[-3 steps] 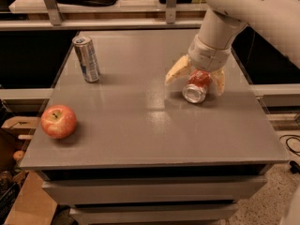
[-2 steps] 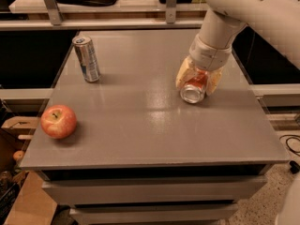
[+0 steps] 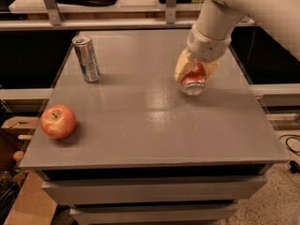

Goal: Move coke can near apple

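The coke can (image 3: 194,81) is red with a silver end facing me. It lies tilted at the right middle of the grey table (image 3: 150,125). My gripper (image 3: 195,71) reaches down from the upper right and is shut on the can, with pale fingers (image 3: 182,65) on both sides of it. The can looks slightly raised off the table. The apple (image 3: 58,121) is red with yellowish patches. It sits near the table's front left edge, far left of the can.
A slim silver-and-blue can (image 3: 86,58) stands upright at the back left of the table. A shelf with rails runs behind the table. A cardboard box (image 3: 26,205) sits on the floor at the lower left.
The fingers have closed in around the coke can. The can has shifted slightly and tilted up in the grip. The apple and the silver can have not moved.
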{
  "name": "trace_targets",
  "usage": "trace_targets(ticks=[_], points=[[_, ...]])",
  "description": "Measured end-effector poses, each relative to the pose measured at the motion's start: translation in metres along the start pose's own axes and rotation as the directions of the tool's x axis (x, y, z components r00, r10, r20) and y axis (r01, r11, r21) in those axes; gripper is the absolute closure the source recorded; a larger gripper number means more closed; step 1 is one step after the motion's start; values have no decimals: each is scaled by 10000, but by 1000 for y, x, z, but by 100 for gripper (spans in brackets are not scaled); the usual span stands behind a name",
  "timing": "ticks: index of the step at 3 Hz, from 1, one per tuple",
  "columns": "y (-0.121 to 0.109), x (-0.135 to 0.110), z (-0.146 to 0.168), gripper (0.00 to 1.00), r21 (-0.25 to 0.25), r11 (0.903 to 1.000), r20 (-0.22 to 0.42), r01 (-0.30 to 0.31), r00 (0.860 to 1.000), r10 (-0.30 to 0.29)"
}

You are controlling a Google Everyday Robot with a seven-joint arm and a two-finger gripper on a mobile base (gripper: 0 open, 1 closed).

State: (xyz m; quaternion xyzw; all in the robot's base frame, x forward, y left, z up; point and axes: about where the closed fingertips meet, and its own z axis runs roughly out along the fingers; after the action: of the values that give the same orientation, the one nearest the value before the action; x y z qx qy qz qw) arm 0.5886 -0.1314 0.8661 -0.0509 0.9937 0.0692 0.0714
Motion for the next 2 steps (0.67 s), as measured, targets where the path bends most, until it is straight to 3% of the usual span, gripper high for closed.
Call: trace_targets(ticks=[1,2], points=[[29,-4,-26,100,-487,9781,1067,2022,9747,-1962],[32,-4,-24,100,-399,9543,1110,2960,9505,-2902]])
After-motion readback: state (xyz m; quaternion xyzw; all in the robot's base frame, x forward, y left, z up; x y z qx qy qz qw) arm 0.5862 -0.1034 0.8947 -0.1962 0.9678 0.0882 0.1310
